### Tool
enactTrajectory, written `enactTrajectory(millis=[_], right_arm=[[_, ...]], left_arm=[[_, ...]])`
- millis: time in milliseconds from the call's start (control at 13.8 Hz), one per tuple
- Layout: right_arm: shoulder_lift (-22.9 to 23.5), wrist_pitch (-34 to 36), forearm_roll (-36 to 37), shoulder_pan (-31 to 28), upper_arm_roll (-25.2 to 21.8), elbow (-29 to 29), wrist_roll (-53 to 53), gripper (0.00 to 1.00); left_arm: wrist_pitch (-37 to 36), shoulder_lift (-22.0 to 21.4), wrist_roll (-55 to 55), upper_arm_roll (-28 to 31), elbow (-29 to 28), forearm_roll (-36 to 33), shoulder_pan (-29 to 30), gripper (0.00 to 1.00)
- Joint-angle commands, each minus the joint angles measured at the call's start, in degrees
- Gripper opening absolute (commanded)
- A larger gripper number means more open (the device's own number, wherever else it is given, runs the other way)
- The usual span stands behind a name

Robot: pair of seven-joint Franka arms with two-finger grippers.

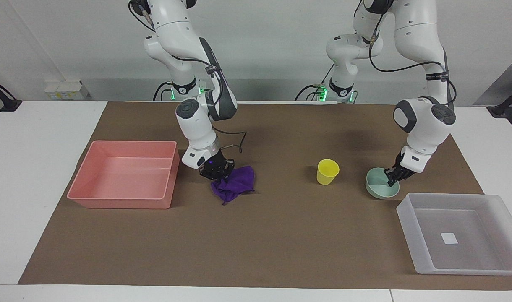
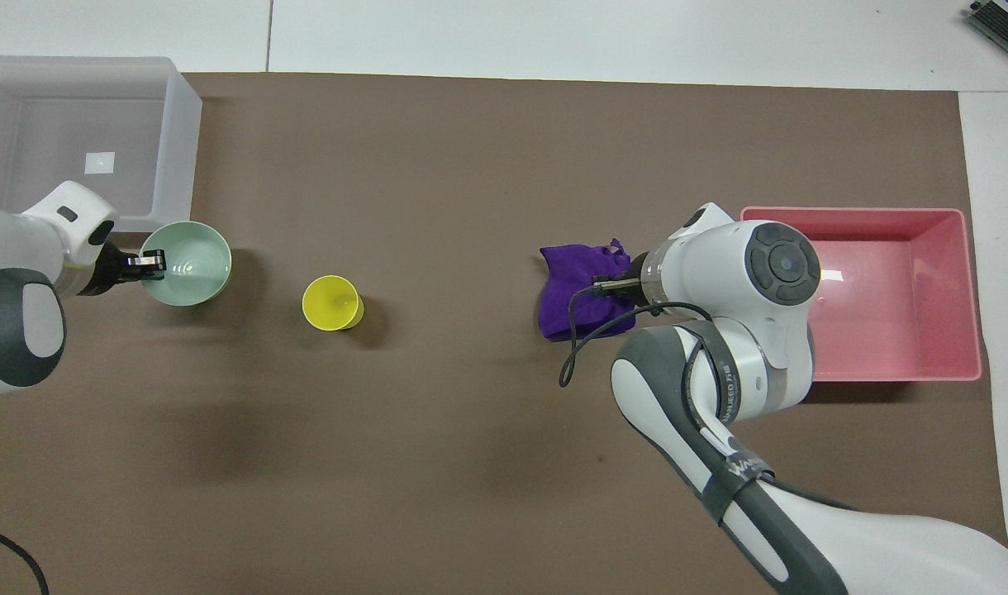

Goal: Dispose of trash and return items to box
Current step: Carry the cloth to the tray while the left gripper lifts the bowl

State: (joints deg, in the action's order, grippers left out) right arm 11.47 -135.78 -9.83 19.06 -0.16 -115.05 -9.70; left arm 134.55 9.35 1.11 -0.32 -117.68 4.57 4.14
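Note:
The purple cloth [image 1: 236, 187] hangs bunched from my right gripper [image 1: 217, 172], which is shut on its top edge beside the pink bin; its lower end is at the mat. It also shows in the overhead view [image 2: 572, 289] next to the right gripper [image 2: 613, 285]. My left gripper [image 1: 393, 178] is shut on the rim of the mint-green bowl [image 1: 378, 189], on the side toward the robots, close to the translucent box [image 1: 461, 269]. Overhead, the bowl [image 2: 192, 268] is held by the left gripper [image 2: 146, 263]. The yellow cup [image 1: 327, 171] stands upright on the mat between bowl and cloth.
The pink bin [image 1: 121, 204] sits at the right arm's end of the table, with nothing in it. The box [image 2: 182, 149] at the left arm's end holds only its white sticker [image 2: 99, 163]. A brown mat [image 1: 281, 243] covers the table.

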Motion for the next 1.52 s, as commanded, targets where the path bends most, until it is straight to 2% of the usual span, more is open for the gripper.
enactTrajectory(millis=[0,144,289,578,939,1156,1444], right_arm=[[-2.85,10.23,5.26,-0.51,0.07,6.66,-7.78,0.0],[-4.26,15.52,5.35,-2.43,0.07,10.62,-7.88,0.0],[-7.06,17.56,5.35,-5.24,0.07,11.6,-7.62,0.0],[-12.87,20.99,9.56,-10.96,0.07,11.87,-5.08,0.0],[-14.46,21.7,9.75,-22.29,0.07,11.43,11.69,0.0],[-16.13,20.3,9.75,-25.55,0.07,6.09,14.97,0.0],[-12.98,14.24,9.75,-26.96,0.07,0.02,14.45,0.0]], left_arm=[[-9.81,0.05,1.7,0.23,9.45,0.62,0.52,0.0],[-11.86,2.85,1.61,0.23,15.61,0.62,1.13,0.0],[-12.56,5.48,1.61,0.23,21.14,0.62,2.53,0.0],[-16.87,15.85,1.18,0.23,37.22,1.49,4.91,0.0],[-15.82,28.42,1.26,-0.04,51.12,1.76,9.21,0.0],[-13.27,30.98,1.26,-0.3,51.59,2.02,9.74,0.0],[-9.31,32.83,1.35,-1.09,51.41,3.6,10.36,0.0]])
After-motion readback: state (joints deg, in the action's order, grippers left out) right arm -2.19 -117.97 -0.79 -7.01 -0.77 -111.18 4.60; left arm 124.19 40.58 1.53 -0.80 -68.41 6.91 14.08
